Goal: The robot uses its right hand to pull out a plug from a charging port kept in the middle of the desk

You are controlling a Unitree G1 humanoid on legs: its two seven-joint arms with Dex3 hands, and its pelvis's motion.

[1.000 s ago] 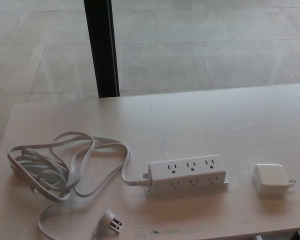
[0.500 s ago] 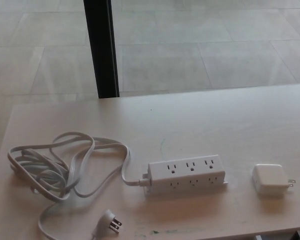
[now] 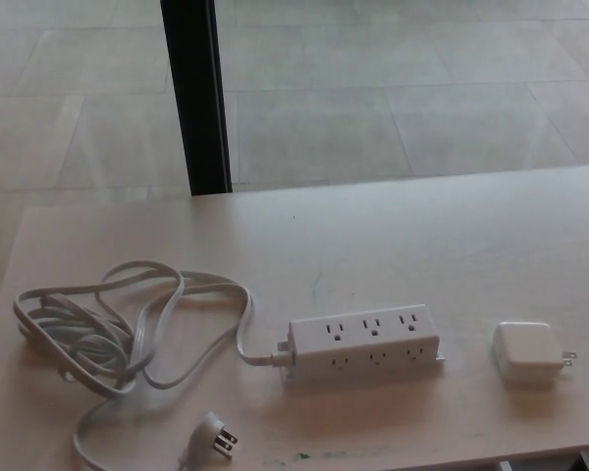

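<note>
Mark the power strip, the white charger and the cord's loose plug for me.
power strip [image 3: 363, 342], head view, top face among the outlets
white charger [image 3: 526, 351], head view, middle of its body
loose plug [image 3: 212, 435], head view, plug head
</note>
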